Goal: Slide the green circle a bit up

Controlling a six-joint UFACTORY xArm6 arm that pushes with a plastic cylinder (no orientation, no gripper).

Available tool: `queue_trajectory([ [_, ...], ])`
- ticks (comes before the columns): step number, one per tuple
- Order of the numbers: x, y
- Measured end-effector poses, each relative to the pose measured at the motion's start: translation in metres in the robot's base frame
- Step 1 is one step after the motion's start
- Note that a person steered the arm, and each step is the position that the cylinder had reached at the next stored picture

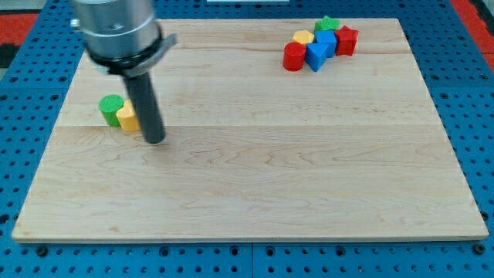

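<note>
The green circle [111, 109] stands on the wooden board [255, 185] at the view's left. A yellow block [127, 118] touches its lower right side and is partly hidden behind my rod. My tip [155, 141] rests on the board just right of and slightly below the yellow block, a short way from the green circle.
A cluster of blocks sits at the view's top right: a red cylinder [293, 56], a blue block [317, 55], another blue block [327, 38], a yellow block [303, 37], a green block [327, 25] and a red block [346, 40]. Blue pegboard surrounds the board.
</note>
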State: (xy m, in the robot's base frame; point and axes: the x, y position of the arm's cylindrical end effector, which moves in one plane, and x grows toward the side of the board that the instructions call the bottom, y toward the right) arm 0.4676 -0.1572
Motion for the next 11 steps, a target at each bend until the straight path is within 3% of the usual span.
queue_trajectory([
  [1,0.000,-0.043],
  [7,-0.004,-0.050],
  [10,-0.052,-0.058],
  [11,-0.074,-0.095],
])
